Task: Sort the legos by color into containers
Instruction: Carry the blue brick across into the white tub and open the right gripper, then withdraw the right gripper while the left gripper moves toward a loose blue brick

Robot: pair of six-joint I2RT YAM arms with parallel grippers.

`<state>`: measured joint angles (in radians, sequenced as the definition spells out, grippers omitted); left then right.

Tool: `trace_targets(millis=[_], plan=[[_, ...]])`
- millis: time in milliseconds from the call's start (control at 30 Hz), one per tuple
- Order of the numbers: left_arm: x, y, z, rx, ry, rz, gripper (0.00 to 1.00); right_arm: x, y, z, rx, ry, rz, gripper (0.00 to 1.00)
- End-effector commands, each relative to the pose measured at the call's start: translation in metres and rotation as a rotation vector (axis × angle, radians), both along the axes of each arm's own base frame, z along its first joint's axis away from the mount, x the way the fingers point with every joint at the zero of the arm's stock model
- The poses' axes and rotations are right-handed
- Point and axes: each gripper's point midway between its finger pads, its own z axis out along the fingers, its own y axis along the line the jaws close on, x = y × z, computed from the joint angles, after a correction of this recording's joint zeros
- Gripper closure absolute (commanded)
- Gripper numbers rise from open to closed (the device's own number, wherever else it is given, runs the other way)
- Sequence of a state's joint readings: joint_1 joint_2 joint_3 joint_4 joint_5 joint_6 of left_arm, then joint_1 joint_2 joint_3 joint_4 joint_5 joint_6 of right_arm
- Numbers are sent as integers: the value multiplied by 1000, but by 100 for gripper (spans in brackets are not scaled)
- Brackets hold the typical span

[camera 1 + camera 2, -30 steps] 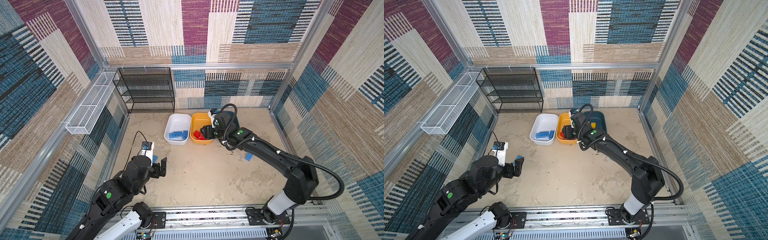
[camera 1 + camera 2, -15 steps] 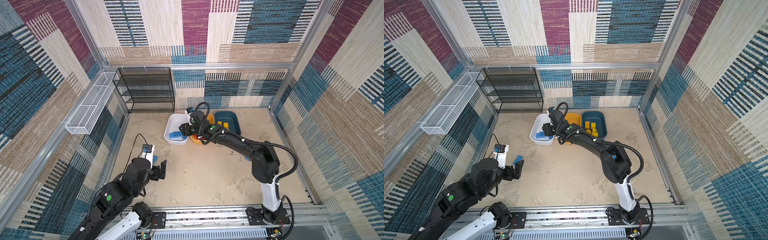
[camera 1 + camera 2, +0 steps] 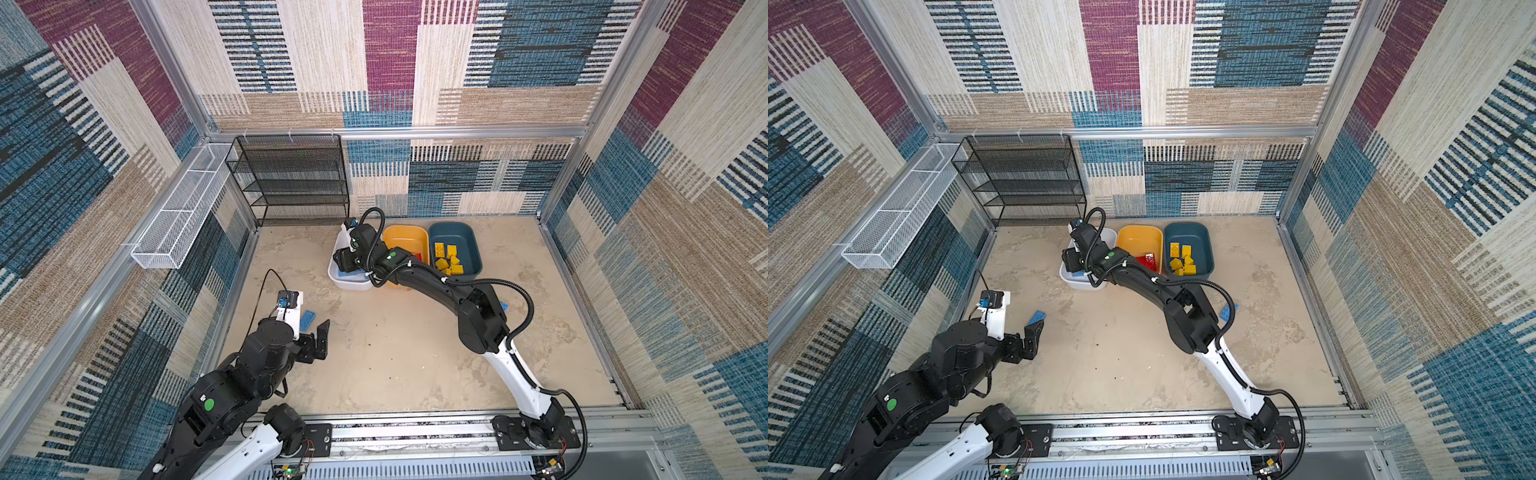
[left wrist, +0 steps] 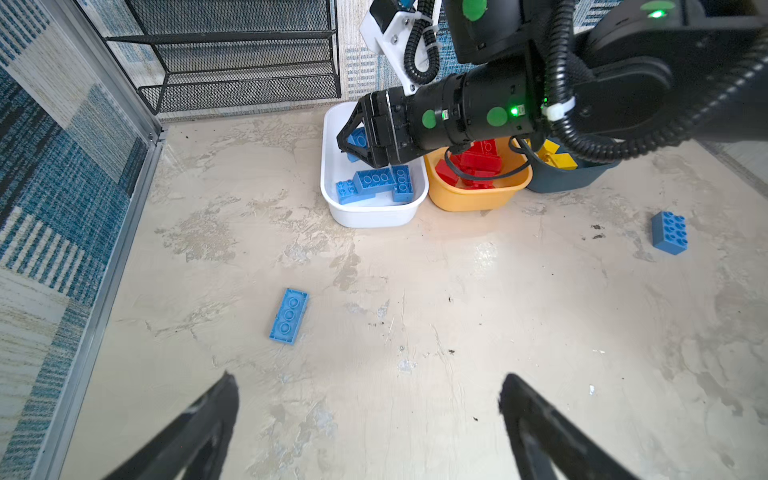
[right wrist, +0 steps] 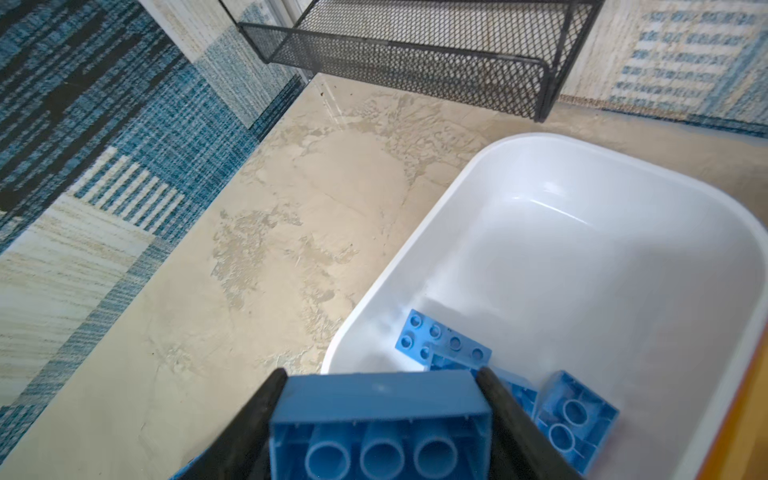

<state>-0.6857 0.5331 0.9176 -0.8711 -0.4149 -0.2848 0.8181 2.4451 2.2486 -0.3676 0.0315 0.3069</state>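
Top views looked steeply down from high, sharing the whole floor [image 3: 395, 353]. Wrist cameras sat low; both caught the white tub [image 4: 370, 216], right's from close.

Bare floor [image 3: 395, 353] surrounds the flat blue brick [image 3: 307, 320]. The right arm [image 3: 432, 286] overhangs the white tub [image 3: 348, 284] and orange tub [image 3: 405, 235].

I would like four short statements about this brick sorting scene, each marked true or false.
1. The right hand holds a blue brick above the white tub. True.
2. The left hand grips the flat blue brick. False: it is open; that brick lies on the floor.
3. The yellow bricks lie in the yellow-orange tub. False: they lie in the dark teal tub; the yellow-orange one holds red bricks.
4. A thicker blue brick also lies on the floor. True.
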Motion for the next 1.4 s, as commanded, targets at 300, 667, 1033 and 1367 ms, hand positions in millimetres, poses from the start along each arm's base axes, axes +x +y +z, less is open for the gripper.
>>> trace_targets(millis=[300, 667, 1033, 1367], plan=[[3, -2, 1, 5, -10, -7, 2, 28, -13, -39, -54, 41, -78, 41], [8, -3, -7, 33, 25, 2, 2, 39, -19, -41, -49, 28, -73, 24], [13, 0, -14, 63, 54, 38, 2, 35, -23, -3, -28, -18, -59, 19], [21, 13, -21, 134, 79, 119, 1, -1, -61, 78, 34, -143, -51, 12]])
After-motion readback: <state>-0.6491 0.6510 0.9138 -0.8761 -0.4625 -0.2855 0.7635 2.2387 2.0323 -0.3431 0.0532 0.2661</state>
